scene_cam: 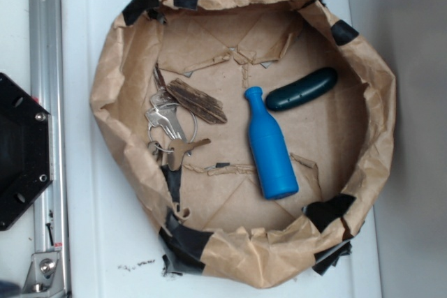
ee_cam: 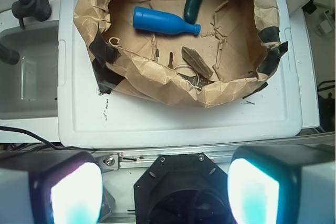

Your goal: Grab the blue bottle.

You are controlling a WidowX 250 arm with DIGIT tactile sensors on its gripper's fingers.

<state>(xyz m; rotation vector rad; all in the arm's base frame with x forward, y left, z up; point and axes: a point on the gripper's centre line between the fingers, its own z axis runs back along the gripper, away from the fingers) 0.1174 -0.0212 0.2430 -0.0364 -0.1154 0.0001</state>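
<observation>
The blue bottle [scene_cam: 269, 146] lies on its side in the brown paper basket [scene_cam: 377, 95], neck toward the top of the exterior view, right of centre. In the wrist view the blue bottle [ee_cam: 164, 21] lies with its neck to the right. My gripper [ee_cam: 165, 192] is open and empty, its two glowing pads [ee_cam: 76, 192] wide apart. It hangs over the black robot base [ee_cam: 181, 190], well short of the basket. The gripper does not show in the exterior view.
A dark teal pickle-shaped capsule [scene_cam: 302, 89] lies just beyond the bottle's neck. A bunch of keys [scene_cam: 167, 130] and a piece of bark [scene_cam: 199, 101] lie in the basket's left part. The basket sits on a white lid [ee_cam: 184, 119]. A metal rail [scene_cam: 43, 68] runs along the left.
</observation>
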